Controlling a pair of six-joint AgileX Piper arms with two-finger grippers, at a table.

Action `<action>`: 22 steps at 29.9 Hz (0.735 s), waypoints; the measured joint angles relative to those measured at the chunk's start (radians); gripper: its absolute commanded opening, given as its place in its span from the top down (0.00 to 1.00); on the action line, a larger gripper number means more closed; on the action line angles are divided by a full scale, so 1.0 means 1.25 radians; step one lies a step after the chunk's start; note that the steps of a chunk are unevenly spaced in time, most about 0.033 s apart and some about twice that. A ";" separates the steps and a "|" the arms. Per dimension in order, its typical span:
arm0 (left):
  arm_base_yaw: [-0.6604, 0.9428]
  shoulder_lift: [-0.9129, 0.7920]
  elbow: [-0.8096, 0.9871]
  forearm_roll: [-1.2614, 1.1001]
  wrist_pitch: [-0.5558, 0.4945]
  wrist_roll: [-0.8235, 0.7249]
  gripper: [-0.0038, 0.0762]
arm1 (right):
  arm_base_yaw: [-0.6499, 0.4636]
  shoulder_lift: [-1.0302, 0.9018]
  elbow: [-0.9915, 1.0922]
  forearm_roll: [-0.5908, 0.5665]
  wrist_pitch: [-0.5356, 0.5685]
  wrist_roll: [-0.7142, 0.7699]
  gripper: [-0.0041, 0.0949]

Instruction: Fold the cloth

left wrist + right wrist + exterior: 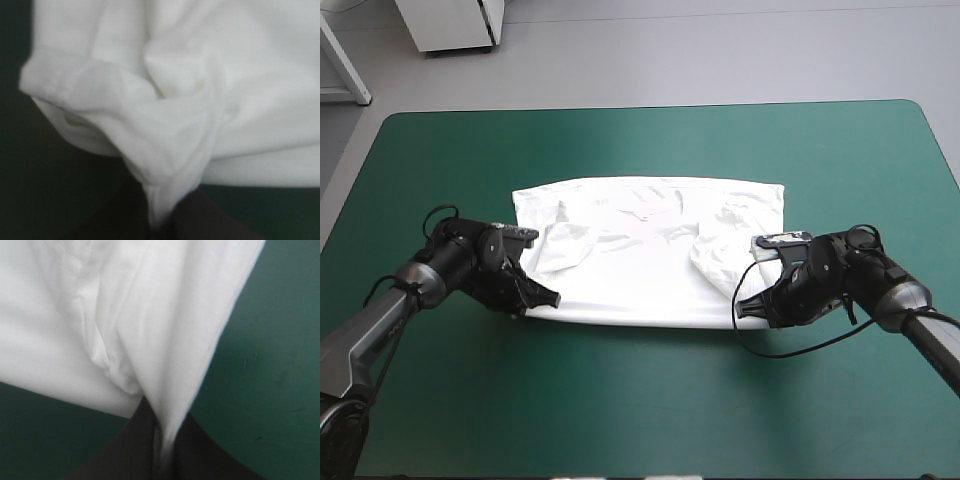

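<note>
T-shirt [650,250] is lying across the middle of the teal-green cover [640,420], spread as a wide band with both sleeves turned inward over the body. Left gripper [548,297] is pinching the near left corner; right gripper [748,307] is pinching the near right corner. In both wrist views a gathered ridge of white fabric is running down between the black fingers, which are clamped nearly together on it.

Judgement: near hem is being readied for carrying toward the far edge.

Risks:
- The bite on each side is looking narrow, so fabric could be slipping out under tension.
- If one arm is travelling faster, the fold line would be skewing.
- The tucked sleeves could be flopping outward once lifted.
- A gripper may be holding the upper layer only, leaving the lower one behind.
</note>
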 measured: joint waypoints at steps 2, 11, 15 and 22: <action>0.001 -0.003 -0.059 0.007 0.019 0.004 0.96 | 0.000 -0.002 -0.030 -0.003 -0.003 0.001 0.97; 0.082 0.159 -0.386 -0.014 0.091 0.067 0.96 | -0.002 0.088 -0.235 -0.112 -0.143 0.025 0.97; 0.121 0.278 -0.561 -0.062 0.128 0.109 0.96 | -0.026 0.190 -0.355 -0.167 -0.202 0.054 0.97; 0.128 0.457 -0.792 -0.081 0.152 0.123 0.96 | -0.067 0.370 -0.530 -0.177 -0.231 0.066 0.97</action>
